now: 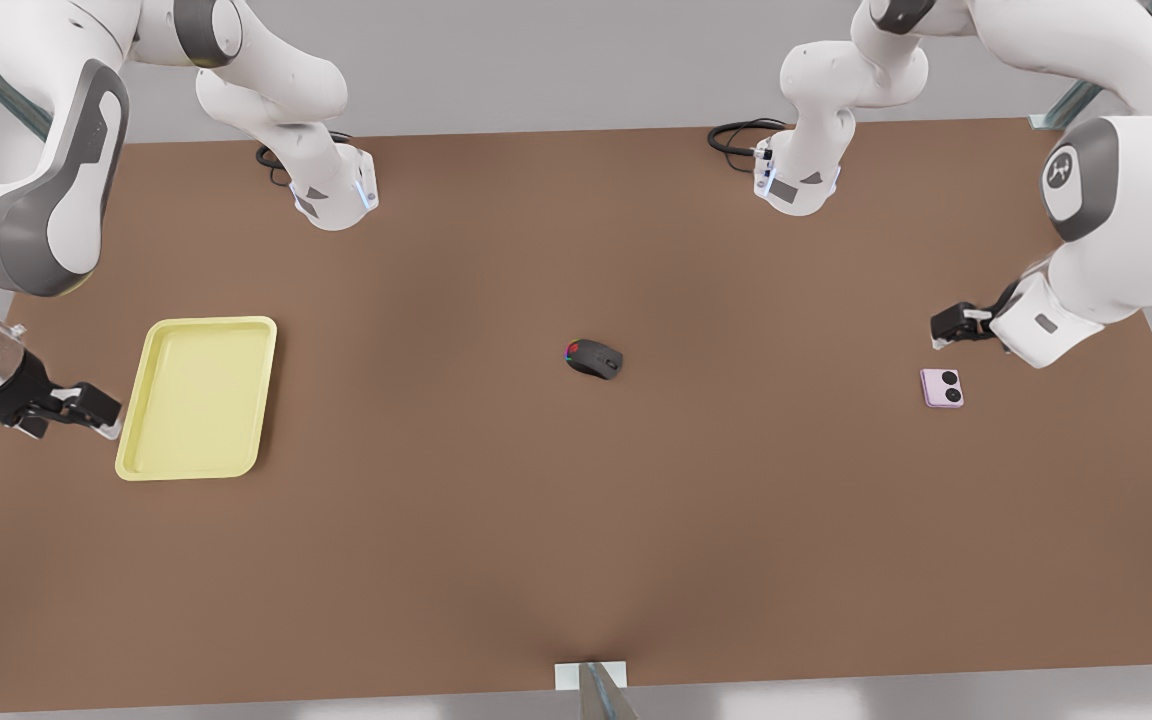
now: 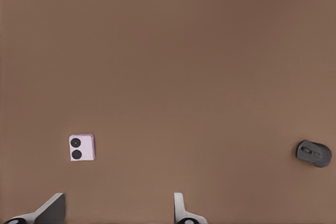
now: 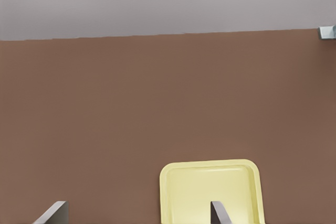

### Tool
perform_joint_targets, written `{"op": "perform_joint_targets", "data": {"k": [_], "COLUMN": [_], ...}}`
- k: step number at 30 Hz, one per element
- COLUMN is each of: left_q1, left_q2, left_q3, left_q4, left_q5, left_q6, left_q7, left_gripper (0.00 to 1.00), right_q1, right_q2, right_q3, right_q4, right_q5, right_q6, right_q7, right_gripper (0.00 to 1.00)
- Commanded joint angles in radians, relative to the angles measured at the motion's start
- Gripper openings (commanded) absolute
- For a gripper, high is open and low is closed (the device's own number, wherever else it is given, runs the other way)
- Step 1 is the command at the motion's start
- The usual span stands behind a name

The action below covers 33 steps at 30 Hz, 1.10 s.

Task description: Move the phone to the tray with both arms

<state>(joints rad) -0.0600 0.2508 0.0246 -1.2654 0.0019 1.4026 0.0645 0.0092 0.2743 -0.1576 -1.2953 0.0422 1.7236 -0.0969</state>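
Front view: brown table (image 1: 576, 520) seen from above. Pale pink flip phone (image 1: 942, 388) lies flat at the right of the frame, two black lenses up, nothing touching it. Pale yellow tray (image 1: 198, 397) sits at the left, nothing in it. Black computer mouse (image 1: 594, 359) at centre, well apart from both. The left gripper (image 1: 944, 330) hangs near the phone, just above it in the frame and not touching; the right gripper (image 1: 96, 412) sits just beside the tray's left rim. Left wrist view: phone (image 2: 82, 147) in the lower left of the frame, mouse (image 2: 314, 153) at the far right edge; the left gripper's fingertips (image 2: 52, 207) show at the bottom edge, set wide apart with nothing between them. Right wrist view: tray (image 3: 211, 191) at bottom centre, table beyond it, pale wall band along the top; the right gripper's fingertips (image 3: 52, 211) are likewise spread and hold nothing. Judgement: the task is at its first step, the reach for the phone, nothing yet grasped. Next move calls for the left gripper to come over the phone, line its fingers across the short sides and descend; the thin flat body leaves little edge to grip. The right arm waits by the tray, likely for a handover.
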Motion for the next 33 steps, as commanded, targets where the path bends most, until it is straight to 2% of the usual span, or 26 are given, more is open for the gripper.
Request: {"op": "perform_joint_targets", "data": {"k": [1, 3, 5, 7, 9, 13, 16, 21, 26, 33], "left_q1": [0.002, 0.009, 0.009, 0.009, 0.009, 0.012, 0.029, 0.098, 0.167, 0.164], "left_q2": [0.010, 0.051, 0.028, -0.053, -0.087, -0.065, -0.033, 0.054, 0.142, 0.150], "left_q3": [0.000, 0.043, 0.110, 0.146, 0.210, 0.265, 0.305, 0.307, 0.302, 0.278], "left_q4": [0.000, -0.063, -0.262, -0.563, -0.755, -0.947, -1.006, -1.022, -1.023, -1.042], "left_q5": [0.006, 0.000, -0.017, -0.048, -0.077, -0.077, -0.077, -0.077, -0.077, -0.137], "left_q6": [0.036, 0.097, 0.314, 0.613, 0.817, 1.070, 1.148, 1.207, 1.280, 1.285], "left_q7": [0.023, 0.035, 0.118, 0.204, 0.371, 0.457, 0.570, 0.755, 0.776, 0.772], "left_gripper": [1.00, 1.00, 1.00, 1.00, 1.00, 1.00, 1.00, 1.00, 1.00, 1.00], "right_q1": [0.000, 0.000, 0.000, 0.000, 0.000, 0.000, 0.000, 0.008, -0.003, 0.002], "right_q2": [-0.001, -0.001, -0.001, -0.001, -0.001, -0.001, -0.001, -0.001, -0.003, -0.006], "right_q3": [0.000, 0.000, 0.000, 0.000, 0.000, 0.000, 0.000, 0.000, -0.007, -0.005], "right_q4": [-0.001, 0.001, 0.001, 0.001, 0.001, 0.001, 0.001, -0.001, 0.001, -0.001], "right_q5": [0.001, 0.001, 0.001, 0.001, 0.002, 0.002, 0.002, -0.002, 0.005, -0.001], "right_q6": [0.034, 0.034, 0.034, 0.034, 0.034, 0.034, 0.034, 0.034, 0.034, 0.033], "right_q7": [-0.046, -0.046, -0.046, -0.047, -0.046, -0.046, -0.046, -0.046, -0.046, -0.047], "right_gripper": [1.00, 1.00, 1.00, 1.00, 1.00, 1.00, 1.00, 1.00, 1.00, 1.00]}}
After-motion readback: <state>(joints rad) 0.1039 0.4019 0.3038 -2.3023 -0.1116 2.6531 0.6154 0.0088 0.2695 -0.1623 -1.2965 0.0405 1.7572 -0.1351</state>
